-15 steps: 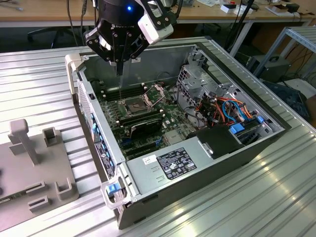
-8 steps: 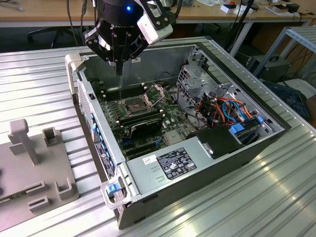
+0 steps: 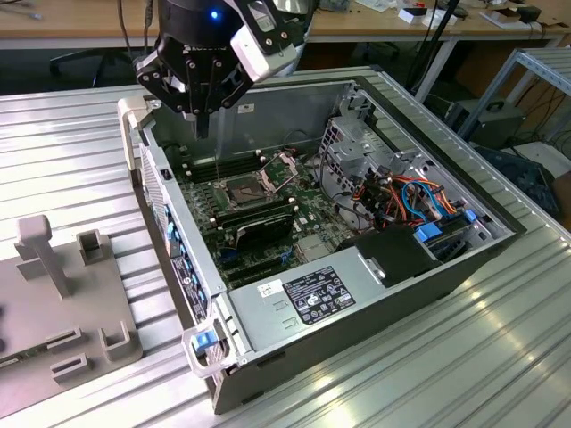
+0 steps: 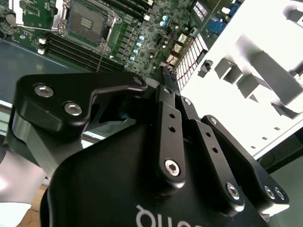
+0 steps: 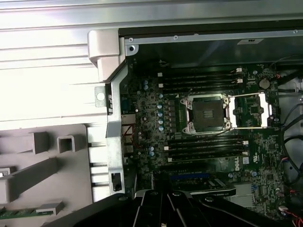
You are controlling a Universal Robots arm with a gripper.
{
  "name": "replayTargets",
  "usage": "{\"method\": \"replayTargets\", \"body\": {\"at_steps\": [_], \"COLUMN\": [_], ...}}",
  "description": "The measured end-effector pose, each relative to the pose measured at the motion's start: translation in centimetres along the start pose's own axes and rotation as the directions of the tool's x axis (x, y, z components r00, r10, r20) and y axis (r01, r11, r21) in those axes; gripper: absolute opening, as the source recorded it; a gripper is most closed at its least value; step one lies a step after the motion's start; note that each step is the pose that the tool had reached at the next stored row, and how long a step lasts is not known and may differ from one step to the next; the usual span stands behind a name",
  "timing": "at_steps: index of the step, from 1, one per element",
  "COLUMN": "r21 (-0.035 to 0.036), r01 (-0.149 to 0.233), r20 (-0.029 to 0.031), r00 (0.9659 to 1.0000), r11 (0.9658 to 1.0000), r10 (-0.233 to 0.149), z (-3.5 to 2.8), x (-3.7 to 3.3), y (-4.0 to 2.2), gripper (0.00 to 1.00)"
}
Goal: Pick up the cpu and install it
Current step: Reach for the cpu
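Observation:
My gripper (image 3: 203,123) hangs above the far corner of the open computer case (image 3: 375,299), on the exterior view's left. Its black fingers (image 4: 165,101) stand together, shut, and nothing shows between them. Below lies the green motherboard (image 5: 151,118) with its dark square socket (image 3: 241,190) (image 5: 207,113) (image 4: 87,22), uncovered. The socket's metal frame (image 5: 248,111) is swung open beside it. The socket sits lower and further into the case than the fingertips. The cpu is out of view.
A grey fixture plate (image 3: 62,294) with upright holders lies on the ribbed metal table (image 3: 446,374), on the exterior view's left of the case. Memory slots (image 5: 203,146) flank the socket. Cables and a drive cage (image 3: 401,192) crowd the case's other end, beside the power supply (image 3: 312,299).

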State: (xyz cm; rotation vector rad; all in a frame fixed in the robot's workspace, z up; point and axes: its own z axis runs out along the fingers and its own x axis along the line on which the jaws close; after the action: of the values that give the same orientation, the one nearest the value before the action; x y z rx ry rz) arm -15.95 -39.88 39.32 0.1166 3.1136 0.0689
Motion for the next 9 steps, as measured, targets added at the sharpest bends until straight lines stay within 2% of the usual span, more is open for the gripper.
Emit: {"method": "replayTargets", "body": {"at_steps": [2, 9], "r21": [0.0000, 0.0000], "r01": [0.000, 0.000], "r20": [0.0000, -0.0001], "r00": [1.0000, 1.0000], "r11": [1.0000, 1.0000], "r10": [0.000, 0.000], "z": [0.00, -0.01], "x": [0.19, 0.21], "y": [-0.01, -0.02], "gripper": [0.11, 0.11]}}
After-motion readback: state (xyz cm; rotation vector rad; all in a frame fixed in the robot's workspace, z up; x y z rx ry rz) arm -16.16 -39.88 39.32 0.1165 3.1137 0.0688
